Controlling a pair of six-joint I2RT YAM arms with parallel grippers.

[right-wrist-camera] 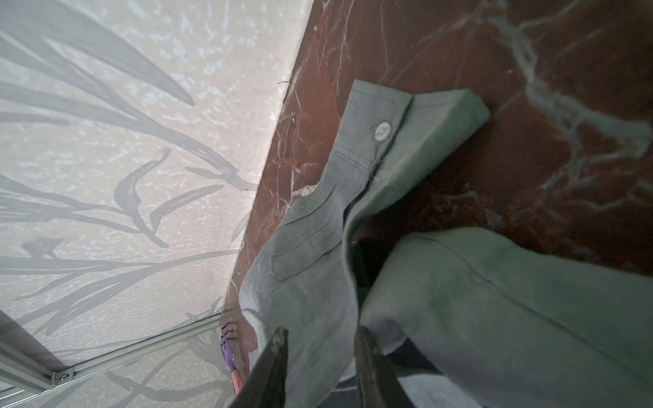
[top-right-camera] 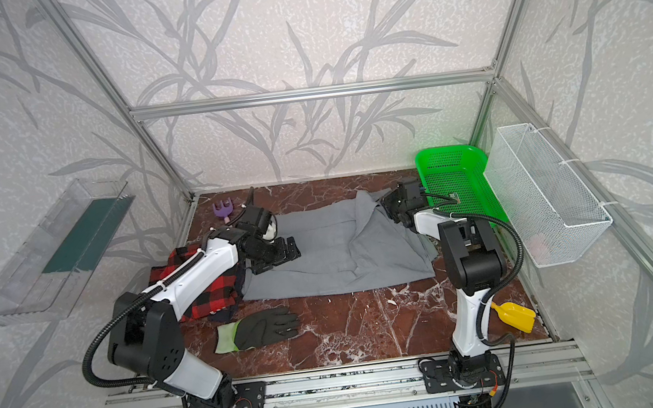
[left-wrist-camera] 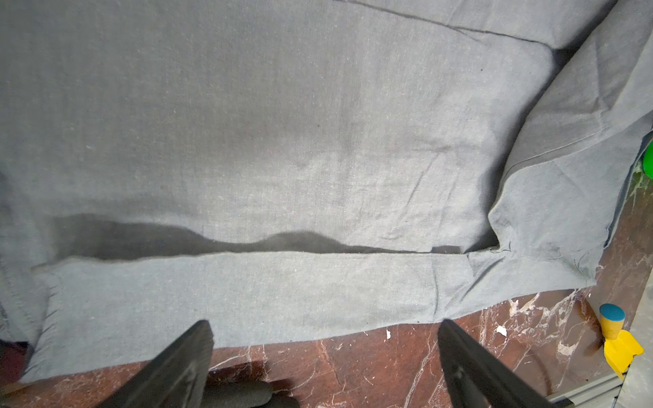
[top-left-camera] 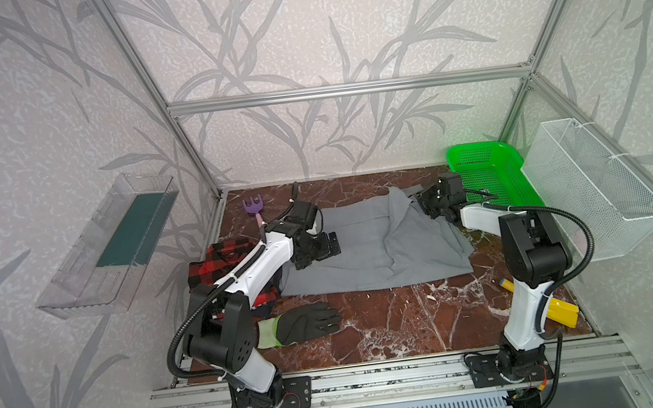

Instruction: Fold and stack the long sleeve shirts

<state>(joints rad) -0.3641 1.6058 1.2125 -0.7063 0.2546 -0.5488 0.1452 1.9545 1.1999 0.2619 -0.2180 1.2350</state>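
Note:
The grey long sleeve shirt (top-left-camera: 363, 251) (top-right-camera: 322, 255) lies spread across the back of the marble table, its right side folded over toward the middle. My right gripper (top-left-camera: 425, 202) (top-right-camera: 390, 206) (right-wrist-camera: 319, 339) is partly open around a sleeve of that shirt (right-wrist-camera: 311, 247) at the back right, with the buttoned cuff (right-wrist-camera: 381, 130) hanging past the fingers. My left gripper (top-left-camera: 322, 251) (top-right-camera: 280, 256) (left-wrist-camera: 324, 326) hovers open over the shirt's left part (left-wrist-camera: 282, 123), holding nothing. The red-and-black plaid shirt (top-left-camera: 222, 258) (top-right-camera: 218, 292) lies bunched at the left, partly under my left arm.
A black glove with a yellow-green cuff (top-left-camera: 309, 322) (top-right-camera: 263, 327) lies in front of the shirts. A green basket (top-left-camera: 488, 174) stands at the back right, beside a white wire basket (top-left-camera: 595, 187) on the wall. A purple rake (top-left-camera: 252, 209) and a yellow scoop (top-left-camera: 561, 312) (left-wrist-camera: 618, 346) lie near the edges.

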